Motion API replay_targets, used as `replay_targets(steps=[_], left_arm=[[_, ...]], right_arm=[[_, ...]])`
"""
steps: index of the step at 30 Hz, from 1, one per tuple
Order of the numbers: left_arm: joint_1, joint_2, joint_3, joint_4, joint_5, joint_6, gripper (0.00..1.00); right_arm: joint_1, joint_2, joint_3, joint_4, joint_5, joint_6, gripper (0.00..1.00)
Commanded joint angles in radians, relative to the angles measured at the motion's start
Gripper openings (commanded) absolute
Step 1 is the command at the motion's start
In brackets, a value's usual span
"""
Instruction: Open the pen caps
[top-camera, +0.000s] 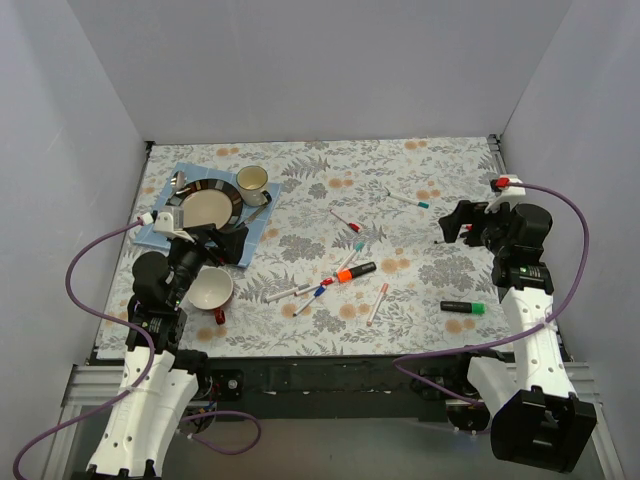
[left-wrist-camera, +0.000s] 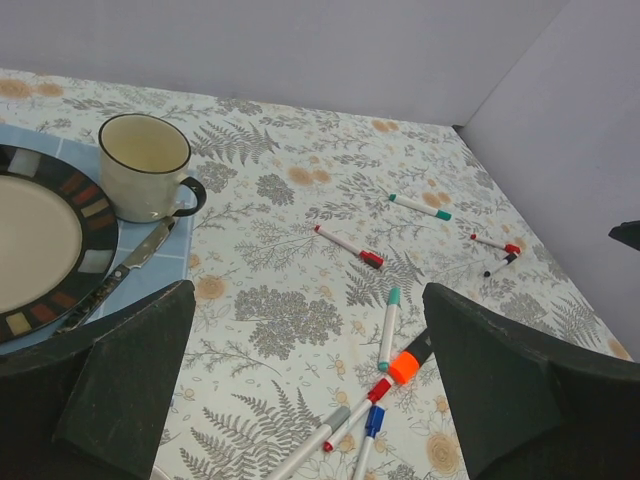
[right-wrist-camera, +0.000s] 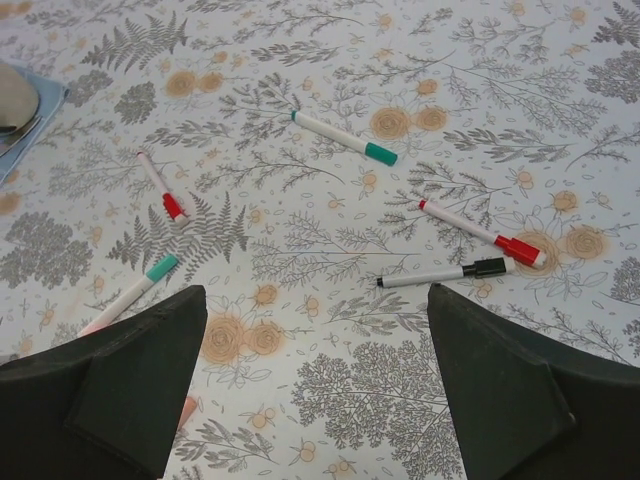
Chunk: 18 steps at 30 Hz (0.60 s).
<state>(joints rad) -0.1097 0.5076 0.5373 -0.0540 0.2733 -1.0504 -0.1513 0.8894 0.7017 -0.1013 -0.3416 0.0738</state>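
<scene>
Several capped pens lie on the floral tablecloth. In the middle, a black marker with an orange cap (top-camera: 345, 276) (left-wrist-camera: 403, 367) lies among white pens with a red cap (left-wrist-camera: 378, 389), a blue cap (left-wrist-camera: 374, 420) and a teal cap (left-wrist-camera: 394, 296) (right-wrist-camera: 162, 268). Farther back lie pens with a red cap (left-wrist-camera: 371, 260) (right-wrist-camera: 173, 206) and a teal cap (top-camera: 424, 205) (right-wrist-camera: 381, 153). A red cap (right-wrist-camera: 522, 250) and a black-capped pen (right-wrist-camera: 490, 267) lie near my right gripper (top-camera: 452, 225) (right-wrist-camera: 315, 390). A black marker with a green cap (top-camera: 479, 309) lies at the right front. My left gripper (top-camera: 215, 243) (left-wrist-camera: 300, 400) hovers left of the cluster. Both are open and empty.
A blue placemat (top-camera: 160, 225) at the back left holds a dark-rimmed plate (left-wrist-camera: 95, 215), a cream mug (left-wrist-camera: 145, 165) and a knife (left-wrist-camera: 125, 268). A red-and-white mug (top-camera: 210, 290) stands under the left arm. A pink-ended pen (top-camera: 378, 303) lies toward the front. Grey walls enclose the table.
</scene>
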Motion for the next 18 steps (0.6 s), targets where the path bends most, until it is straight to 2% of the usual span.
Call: replay_targets(steps=[1, 4, 7, 9, 12, 17, 18], left_arm=[[-0.008, -0.007, 0.012, 0.023, 0.018, 0.020, 0.98], [-0.013, -0.006, 0.012, 0.020, 0.024, 0.020, 0.98], [-0.013, -0.004, 0.012, 0.022, 0.033, 0.021, 0.98], [-0.013, -0.004, 0.012, 0.023, 0.037, 0.020, 0.98], [-0.013, -0.001, 0.012, 0.022, 0.041, 0.021, 0.98], [-0.013, -0.003, 0.012, 0.022, 0.047, 0.023, 0.98], [-0.015, -0.003, 0.013, 0.022, 0.049, 0.023, 0.98]], right_arm=[[-0.005, 0.000, 0.035, 0.041, -0.167, -0.101, 0.98], [-0.001, 0.003, 0.021, 0.055, -0.299, -0.205, 0.98], [0.050, 0.039, 0.045, 0.013, -0.303, -0.353, 0.98], [0.108, 0.121, 0.102, -0.062, -0.176, -0.472, 0.98], [0.284, 0.262, 0.237, -0.202, 0.009, -0.581, 0.99], [0.386, 0.495, 0.462, -0.333, 0.154, -0.658, 0.98], [0.401, 0.582, 0.496, -0.356, 0.168, -0.673, 0.98]])
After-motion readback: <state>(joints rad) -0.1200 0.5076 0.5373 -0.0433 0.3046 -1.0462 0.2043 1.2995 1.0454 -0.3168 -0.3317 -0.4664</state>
